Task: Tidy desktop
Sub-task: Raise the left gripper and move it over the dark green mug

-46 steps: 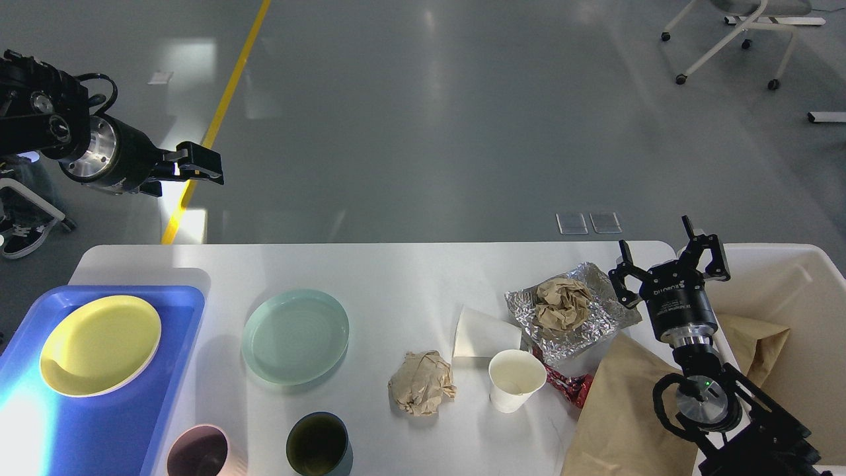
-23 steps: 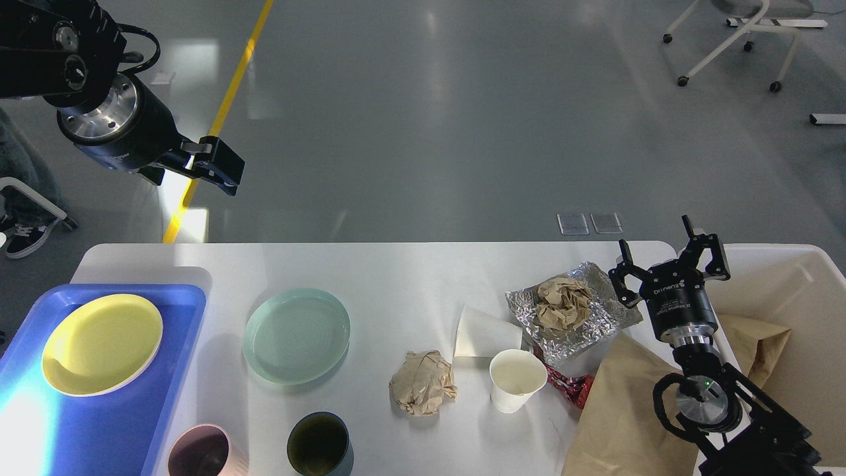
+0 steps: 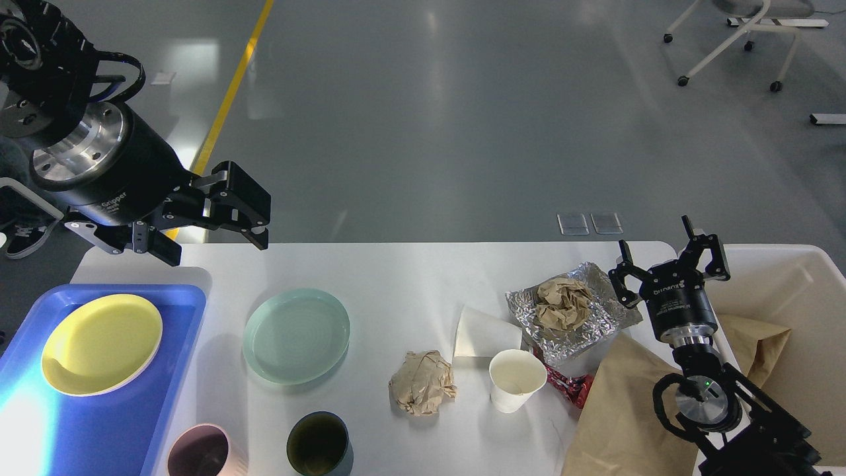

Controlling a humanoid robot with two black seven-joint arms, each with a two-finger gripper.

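1. Grey floor with a yellow line runs behind the counter (image 3: 396, 277), a wide white top with rounded corners that fills the lower half of the view, its long axis running left to right.
2. On its left end sits a blue tray (image 3: 178, 370) holding a yellow plate (image 3: 100, 344); just beside the tray lies a pale green plate (image 3: 296, 335), with a pink cup (image 3: 198, 451) and a dark cup (image 3: 317, 443) at the near edge.
3. Toward the right lie a crumpled paper ball (image 3: 422, 382), an upright paper cup (image 3: 517, 378), a tipped cup (image 3: 481, 332), foil (image 3: 595, 317) with more crumpled paper on it, and a brown bag (image 3: 615, 410).
4. A cream bin (image 3: 813, 297) stands off the right end.
5. Left gripper (image 3: 248, 213) hovers over the far left corner, jaws apart and empty; the green plate lies below and slightly right of it, much nearer this arm.
6. Right gripper (image 3: 671, 258) stands between foil and bin, jaws spread, empty; the rubbish looks like its job.
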